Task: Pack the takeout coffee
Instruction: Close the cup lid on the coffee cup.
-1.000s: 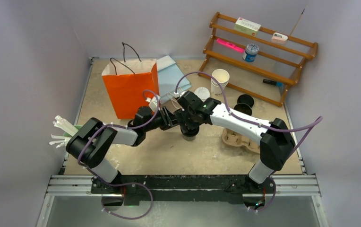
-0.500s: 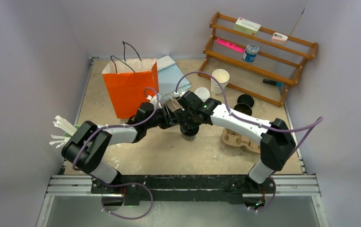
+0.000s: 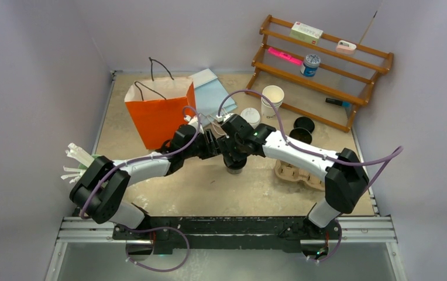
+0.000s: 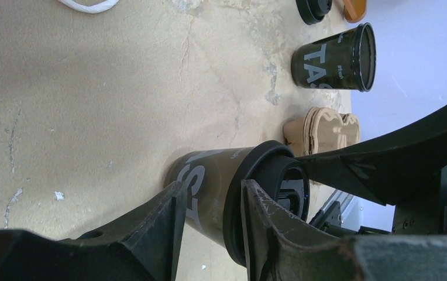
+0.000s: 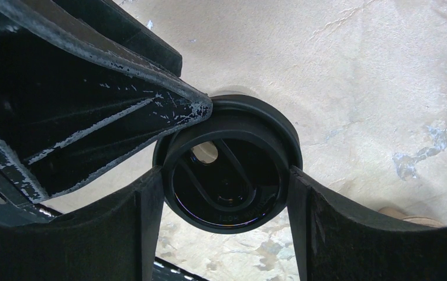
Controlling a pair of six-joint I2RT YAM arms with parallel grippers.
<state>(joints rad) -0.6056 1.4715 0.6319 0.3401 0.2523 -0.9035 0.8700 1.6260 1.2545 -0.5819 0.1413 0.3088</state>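
Observation:
A black paper cup (image 4: 212, 193) with white print stands mid-table (image 3: 233, 166), a black lid (image 5: 227, 158) seated on it. My right gripper (image 5: 224, 187) comes down from above, its fingers (image 5: 145, 234) touching the lid's rim on both sides. My left gripper (image 4: 210, 186) is turned sideways against the cup's wall. Its jaws stand apart, one fingertip (image 5: 200, 110) at the lid's edge, the other lower down. A second black cup (image 4: 332, 58) stands open by a loose black lid (image 3: 305, 124).
The brown pulp carrier (image 3: 294, 171) lies right of the cup. An orange paper bag (image 3: 158, 114) stands upright at back left, beside a blue pack (image 3: 209, 91). White cups (image 3: 272, 99), a white lid (image 3: 250, 115) and a wooden rack (image 3: 320, 64) sit behind.
My left arm's elbow has swung out to the left and its gripper has turned a little. The orange bag has shifted slightly. The right arm has held still on the lid.

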